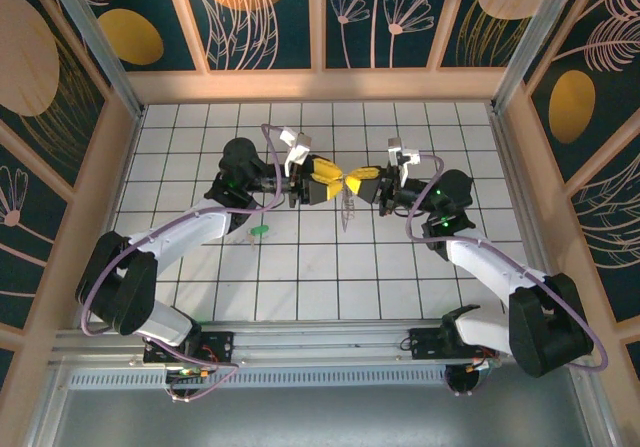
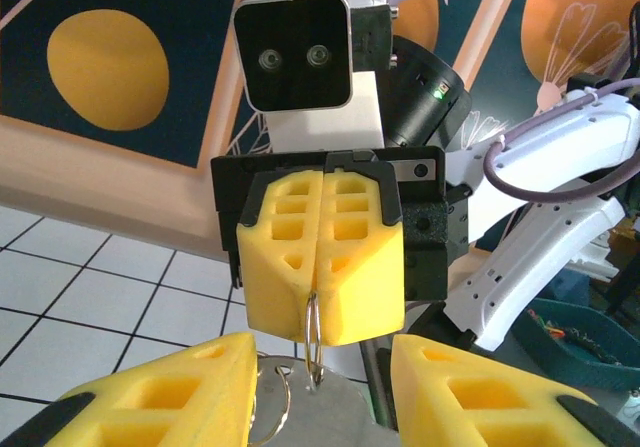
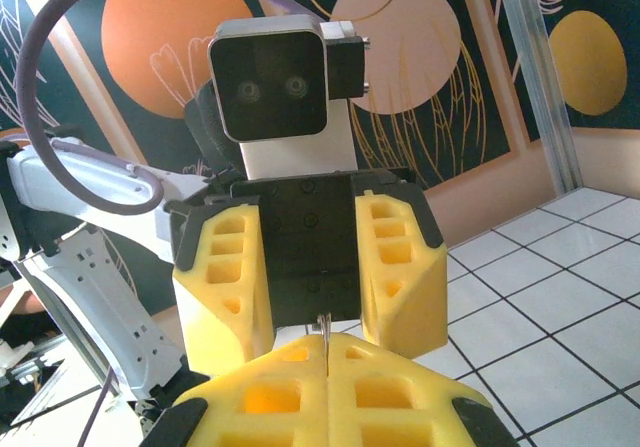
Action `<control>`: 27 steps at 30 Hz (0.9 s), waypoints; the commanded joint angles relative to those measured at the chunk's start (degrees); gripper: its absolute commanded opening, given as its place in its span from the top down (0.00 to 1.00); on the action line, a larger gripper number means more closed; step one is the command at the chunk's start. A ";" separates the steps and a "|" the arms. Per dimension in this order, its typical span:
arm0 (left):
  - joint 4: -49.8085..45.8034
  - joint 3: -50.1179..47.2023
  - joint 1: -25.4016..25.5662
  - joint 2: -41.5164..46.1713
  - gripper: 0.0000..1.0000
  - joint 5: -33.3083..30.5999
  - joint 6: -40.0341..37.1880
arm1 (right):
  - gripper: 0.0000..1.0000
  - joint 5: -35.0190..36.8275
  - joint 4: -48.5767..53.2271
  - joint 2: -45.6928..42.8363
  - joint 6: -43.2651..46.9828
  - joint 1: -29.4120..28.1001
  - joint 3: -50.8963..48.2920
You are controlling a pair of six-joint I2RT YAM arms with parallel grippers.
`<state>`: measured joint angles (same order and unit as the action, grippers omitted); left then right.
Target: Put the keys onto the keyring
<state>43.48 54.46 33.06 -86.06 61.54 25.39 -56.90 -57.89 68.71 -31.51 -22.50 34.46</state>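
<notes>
Above the middle of the floor my two grippers meet tip to tip. The right gripper (image 1: 366, 179) (image 3: 327, 367) (image 2: 318, 302) is shut on the keyring (image 2: 315, 332) (image 3: 323, 322), a thin silvery loop seen edge-on and pinched in the seam of its yellow pads. A flat silvery key (image 2: 340, 412) and a smaller wire loop (image 2: 272, 397) hang below it, also seen from above as silvery bits (image 1: 348, 207). The left gripper (image 1: 325, 180) (image 2: 322, 387) (image 3: 312, 307) faces it with its jaws apart on either side of that key, a gap showing at its right finger (image 2: 480, 387). The green-headed key (image 1: 260, 231) lies on the tiles.
White tiled floor (image 1: 330, 277) is ringed by patterned walls (image 1: 260, 17) and a wooden ledge. The arm bases sit on the rail at the near edge (image 1: 300, 342). The green key lies just in front of the left forearm (image 1: 200, 229).
</notes>
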 commanded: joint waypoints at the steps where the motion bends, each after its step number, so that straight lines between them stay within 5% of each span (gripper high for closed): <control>1: 2.13 0.94 0.52 -0.69 0.60 1.30 0.52 | 1.00 -0.75 -4.21 0.46 -0.49 -0.50 2.19; 12: 2.32 2.75 1.04 -1.21 0.98 1.83 0.45 | 1.00 -0.81 -3.35 0.29 0.12 -0.56 1.84; 15: 1.98 2.67 1.04 -1.13 1.00 2.01 0.08 | 1.00 -0.37 -1.62 -0.34 1.04 -0.39 1.92; 18: -0.96 3.21 1.03 -0.74 1.00 1.84 -2.05 | 0.70 0.28 2.23 -1.80 2.92 0.66 2.28; 20: -6.69 4.25 1.04 -0.30 1.00 1.37 -5.98 | 0.59 0.34 5.00 -3.28 4.19 2.08 2.11; 27: -29.25 10.43 1.03 0.20 1.00 -0.99 -21.43 | 0.50 0.00 15.78 -8.53 9.50 5.46 1.67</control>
<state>25.74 61.19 33.89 -86.74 61.39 13.21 -56.53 -47.07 62.26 -25.71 -17.85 34.68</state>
